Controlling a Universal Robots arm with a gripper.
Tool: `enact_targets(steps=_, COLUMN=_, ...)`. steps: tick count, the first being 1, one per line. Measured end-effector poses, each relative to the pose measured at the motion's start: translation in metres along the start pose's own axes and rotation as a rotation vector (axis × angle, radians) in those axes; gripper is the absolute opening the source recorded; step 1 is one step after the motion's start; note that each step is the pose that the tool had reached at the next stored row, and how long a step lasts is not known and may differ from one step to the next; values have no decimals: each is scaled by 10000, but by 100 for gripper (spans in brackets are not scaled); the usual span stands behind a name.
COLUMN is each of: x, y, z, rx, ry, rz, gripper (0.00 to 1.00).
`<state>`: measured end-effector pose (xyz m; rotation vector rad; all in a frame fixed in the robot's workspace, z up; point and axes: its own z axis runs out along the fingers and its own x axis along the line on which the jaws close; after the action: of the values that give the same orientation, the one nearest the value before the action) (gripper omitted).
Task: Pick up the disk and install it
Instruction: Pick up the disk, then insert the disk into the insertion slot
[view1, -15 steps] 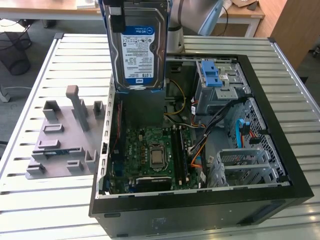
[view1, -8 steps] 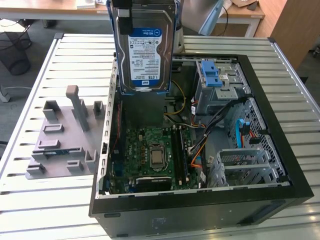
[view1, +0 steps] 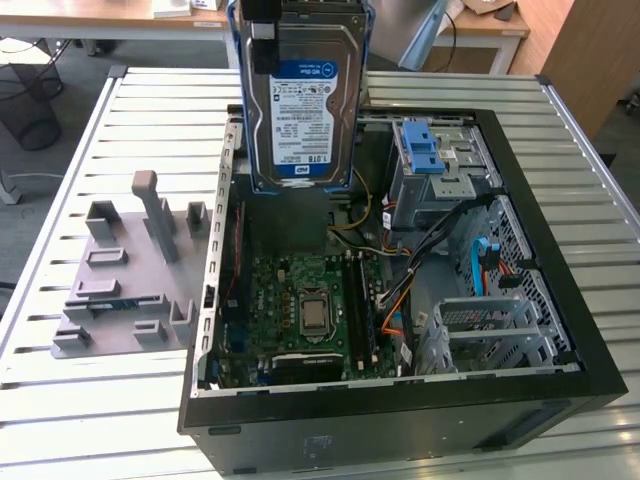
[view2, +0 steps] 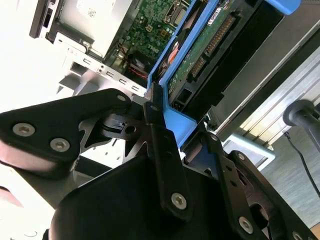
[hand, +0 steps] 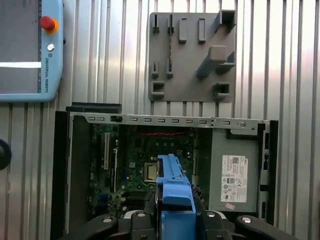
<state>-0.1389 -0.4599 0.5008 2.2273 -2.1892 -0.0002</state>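
The disk (view1: 300, 100) hangs upright over the open computer case (view1: 400, 425), its blue plastic rails clamped between the gripper's (view2: 176, 120) black fingers (view2: 156, 127). The exterior view shows its silver face and label. The second wrist view shows its green circuit side. The first wrist view shows a grey slotted tray (hand: 190, 75) on the ribbed metal table (hand: 125, 60).

We note the disk (view1: 300, 100) as dull silver metal with a white-and-blue paper label and smooth blue plastic rails, above the matt black computer case (view1: 400, 420). Beside the case, a matt grey plastic fixture plate (view1: 125, 270) lies on the ribbed, pale metal table (view1: 100, 420).
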Motion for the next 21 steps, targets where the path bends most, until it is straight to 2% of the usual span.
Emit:
enact_targets(steps=7, x=27, y=-118, z=1, rx=0, ry=2, rz=2, gripper=36)
enact_targets(steps=15, x=38, y=-128, z=1, rx=0, ry=2, rz=1, gripper=36)
enact_targets(steps=21, x=79, y=-127, z=2, rx=0, ry=3, rz=2, gripper=36)
